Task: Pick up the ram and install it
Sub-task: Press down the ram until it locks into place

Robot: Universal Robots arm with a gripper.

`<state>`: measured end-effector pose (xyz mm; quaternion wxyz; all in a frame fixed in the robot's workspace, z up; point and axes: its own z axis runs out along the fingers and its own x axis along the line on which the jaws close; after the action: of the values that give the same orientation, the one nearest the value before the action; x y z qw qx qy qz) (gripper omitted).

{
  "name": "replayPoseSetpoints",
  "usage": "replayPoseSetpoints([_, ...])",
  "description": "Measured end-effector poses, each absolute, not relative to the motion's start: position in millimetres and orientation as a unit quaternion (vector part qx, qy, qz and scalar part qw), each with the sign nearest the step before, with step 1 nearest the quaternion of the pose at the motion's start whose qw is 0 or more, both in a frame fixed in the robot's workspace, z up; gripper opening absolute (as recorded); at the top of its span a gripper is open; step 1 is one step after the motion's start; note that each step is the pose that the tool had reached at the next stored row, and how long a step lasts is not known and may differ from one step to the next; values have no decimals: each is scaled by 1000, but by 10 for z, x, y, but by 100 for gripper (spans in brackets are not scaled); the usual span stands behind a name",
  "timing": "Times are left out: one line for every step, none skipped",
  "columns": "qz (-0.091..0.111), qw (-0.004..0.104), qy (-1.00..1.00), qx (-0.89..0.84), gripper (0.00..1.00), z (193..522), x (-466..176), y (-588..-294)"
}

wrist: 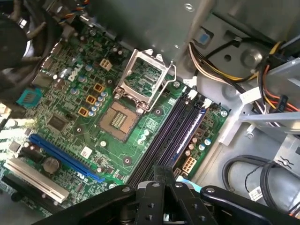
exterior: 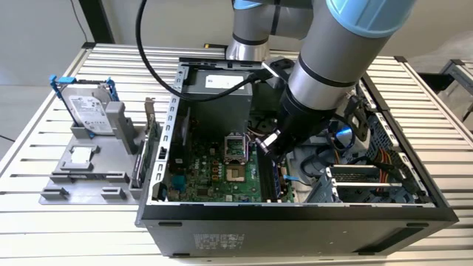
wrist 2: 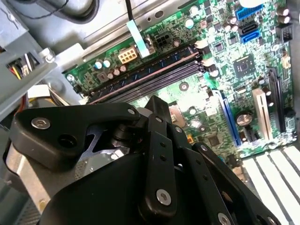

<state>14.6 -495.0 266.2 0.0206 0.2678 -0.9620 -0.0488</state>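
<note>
One ram (wrist: 159, 145): seemingly the long dark strip seated in the memory slots (wrist: 180, 129), just beyond the fingertips; hard to tell from the slots themselves.
Gripper (exterior: 272, 151): reached down into the computer case (exterior: 296, 213), fingers (wrist: 157, 197) pressed together, over the slots in both wrist views.
Case contents: green circuit board (exterior: 214, 172), cables, drive bays.
Grey holder (exterior: 81, 172): hard drive (exterior: 88, 111) standing upright, on the exterior view's left.
Surface: slatted metal table (exterior: 44, 227).
</note>
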Motion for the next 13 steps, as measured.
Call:
replayPoseSetpoints([-49,21,-960,274,0,2661,145,-4950])
replayPoseSetpoints([-49,21,-958,280,0,2661,145,-4950])
replayPoseSetpoints([-48,22,-957,287,0,2661,145,-4950])
replayPoseSetpoints([-48,22,-955,293,0,2661,146,-4949])
replayPoseSetpoints([-48,22,-953,299,0,2661,145,-4949])
replayPoseSetpoints([-48,22,-951,305,0,2661,145,-4948])
replayPoseSetpoints([-48,23,-949,311,0,2661,145,-4948])
replayPoseSetpoints([-48,23,-947,317,0,2661,146,-4947])
replayPoseSetpoints([-47,23,-944,325,0,2661,145,-4946])
replayPoseSetpoints([-47,24,-942,331,0,2661,146,-4946])
replayPoseSetpoints([-47,24,-939,339,0,2661,146,-4946])
replayPoseSetpoints([-47,25,-937,346,0,2661,146,-4945])
replayPoseSetpoints([-47,25,-934,352,0,2661,146,-4944])
